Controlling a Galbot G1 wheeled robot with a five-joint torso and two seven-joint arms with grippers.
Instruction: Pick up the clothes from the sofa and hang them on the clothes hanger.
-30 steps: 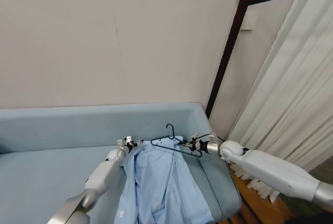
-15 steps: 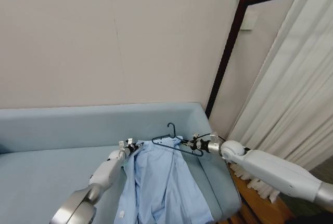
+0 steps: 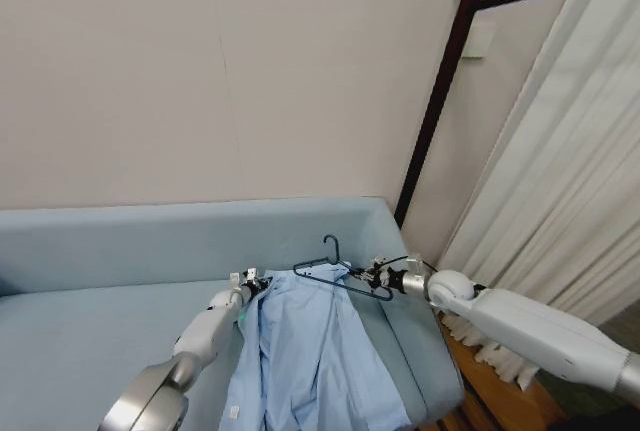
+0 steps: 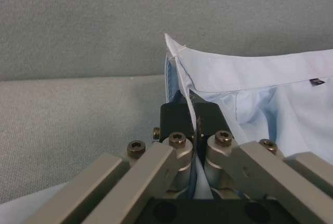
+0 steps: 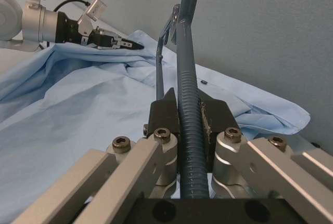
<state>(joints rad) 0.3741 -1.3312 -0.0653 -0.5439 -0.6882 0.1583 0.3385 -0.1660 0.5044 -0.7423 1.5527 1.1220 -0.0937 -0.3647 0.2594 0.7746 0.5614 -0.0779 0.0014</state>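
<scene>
Shirt on the sofa, collar end at the grippers.
The left gripper is pinched together on the collar edge. Near it, the right gripper is clamped on the hanger, whose hook points up. From them the shirt lies lengthwise toward the robot, with its collar toward the sofa back.

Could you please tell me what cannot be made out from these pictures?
Head view: clothes rack top rail, cut by the upper edge; shirt hem, cut by the lower edge.
Right wrist view: hanger end beyond the right gripper, cut by the top edge.
Left wrist view: shirt label past the left gripper, too small to read.
</scene>
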